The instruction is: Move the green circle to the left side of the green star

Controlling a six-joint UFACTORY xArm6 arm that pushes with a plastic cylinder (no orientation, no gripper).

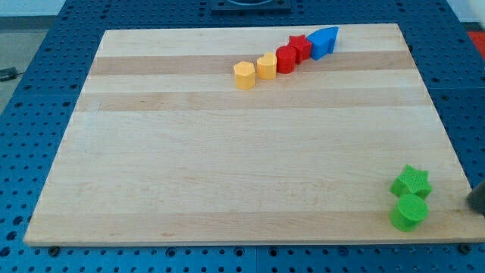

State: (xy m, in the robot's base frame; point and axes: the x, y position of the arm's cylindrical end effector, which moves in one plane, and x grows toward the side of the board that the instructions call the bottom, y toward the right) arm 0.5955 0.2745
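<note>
At the bench's (227, 167) lower right, the green circle (409, 212) is sitting touching below the green star (411, 183), not left; the push is being awaited; the tip (471, 207) is hovering right; no fingers exist.

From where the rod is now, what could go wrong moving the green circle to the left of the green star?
1. The round green circle block sits near the wooden board's bottom edge; a downward push could slide it off.
2. It touches the green star block, so pushing may drag the star along.
3. My tip is at the view's right edge, barely visible, making aim uncertain.
</note>
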